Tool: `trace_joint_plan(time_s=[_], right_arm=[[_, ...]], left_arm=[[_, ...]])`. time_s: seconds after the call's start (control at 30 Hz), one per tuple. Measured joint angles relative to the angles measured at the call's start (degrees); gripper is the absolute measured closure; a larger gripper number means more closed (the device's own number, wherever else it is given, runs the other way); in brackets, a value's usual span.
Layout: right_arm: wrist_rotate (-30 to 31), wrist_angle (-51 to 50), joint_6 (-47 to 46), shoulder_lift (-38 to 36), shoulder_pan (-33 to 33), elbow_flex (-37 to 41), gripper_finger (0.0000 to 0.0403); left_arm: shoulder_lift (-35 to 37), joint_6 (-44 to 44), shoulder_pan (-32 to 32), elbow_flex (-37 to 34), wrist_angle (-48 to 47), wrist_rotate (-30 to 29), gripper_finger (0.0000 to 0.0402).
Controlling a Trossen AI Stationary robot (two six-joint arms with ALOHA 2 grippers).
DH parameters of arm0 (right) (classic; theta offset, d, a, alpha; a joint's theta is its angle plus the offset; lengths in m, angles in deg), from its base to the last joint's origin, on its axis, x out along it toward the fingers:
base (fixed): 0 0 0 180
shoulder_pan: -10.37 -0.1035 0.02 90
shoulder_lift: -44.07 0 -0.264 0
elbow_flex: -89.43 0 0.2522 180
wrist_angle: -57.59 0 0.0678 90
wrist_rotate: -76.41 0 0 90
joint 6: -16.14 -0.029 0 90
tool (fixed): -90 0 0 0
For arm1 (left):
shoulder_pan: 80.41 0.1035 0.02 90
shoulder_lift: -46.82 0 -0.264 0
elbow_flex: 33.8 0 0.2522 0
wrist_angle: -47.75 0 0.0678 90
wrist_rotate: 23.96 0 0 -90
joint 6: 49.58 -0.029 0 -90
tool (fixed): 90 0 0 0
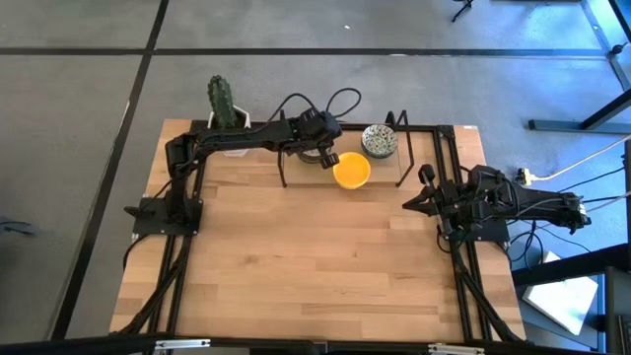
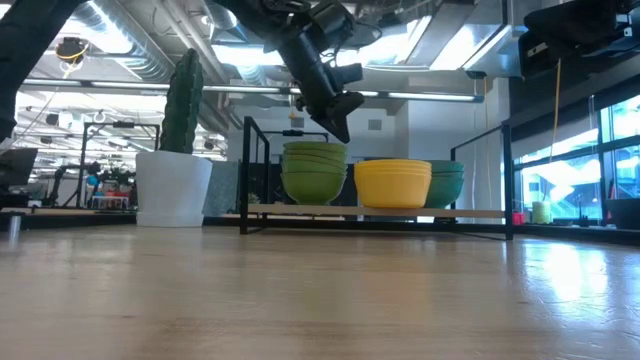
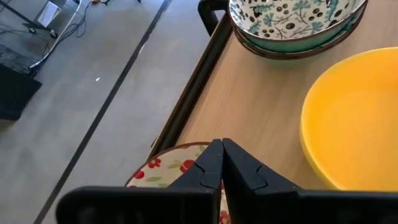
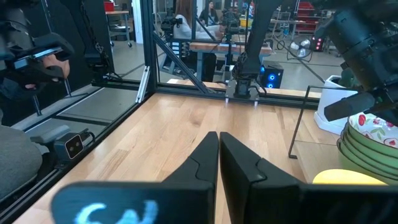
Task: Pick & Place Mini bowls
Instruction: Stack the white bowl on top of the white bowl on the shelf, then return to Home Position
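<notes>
Judging from the bare worktop (image 1: 315, 256), you are looking at a task that is all but done: every mini bowl is sitting on the low shelf (image 2: 380, 212) at the far edge, in three stacks, and none is lying on the open wood. The left hand (image 1: 325, 156) is hovering over the red-floral stack (image 3: 163, 175) with its fingers pressed together, gripping nothing. The right hand (image 1: 409, 202) is waiting at the right side, fingers likewise closed and empty.

The high view is showing only the yellow stack (image 1: 352, 171) and the grey-green patterned stack (image 1: 379, 140); the left arm is hiding the third. The low view is revealing how deep each stack is, and the left wrist view is exposing the floral rim directly beneath the closed fingertips.
</notes>
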Motion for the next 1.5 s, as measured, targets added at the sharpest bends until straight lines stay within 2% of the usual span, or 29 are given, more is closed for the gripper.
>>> trace_joint_plan(time_s=[0.47, 0.6, 0.77, 1.03, 1.2, 1.33, 1.5], right_arm=[[0.01, 0.02, 0.03, -0.01, 0.00, -0.01, 0.0385], [0.00, 0.02, 0.04, 0.00, 0.00, -0.01, 0.0385], [0.00, 0.02, 0.02, 0.00, 0.00, 0.00, 0.0385], [-0.10, -0.44, -0.15, 0.00, 0.00, -0.01, 0.0385], [-0.13, -0.48, -0.27, -0.01, 0.00, -0.01, 0.0385], [-0.13, -0.90, -1.78, -0.02, 0.00, 0.01, 0.0386], [2.00, 1.09, -0.25, -0.54, 0.00, 0.03, 0.0390]], left_arm=[[-3.39, -0.53, 1.16, -0.07, 0.15, 0.48, 0.0399], [-3.83, -1.09, 1.37, -0.11, 2.79, 0.00, 0.0400], [-1.05, -2.56, 0.51, -0.09, 2.93, -0.11, 0.0399], [5.42, -1.09, 0.54, -0.38, -7.19, -3.33, 0.0399], [15.18, -1.86, -0.19, -10.68, 0.24, -0.72, 0.0400], [29.56, -1.87, -0.21, -24.81, 10.54, 2.95, 0.0400], [51.89, -1.95, 0.26, -46.07, 25.02, 17.31, 0.0399]])
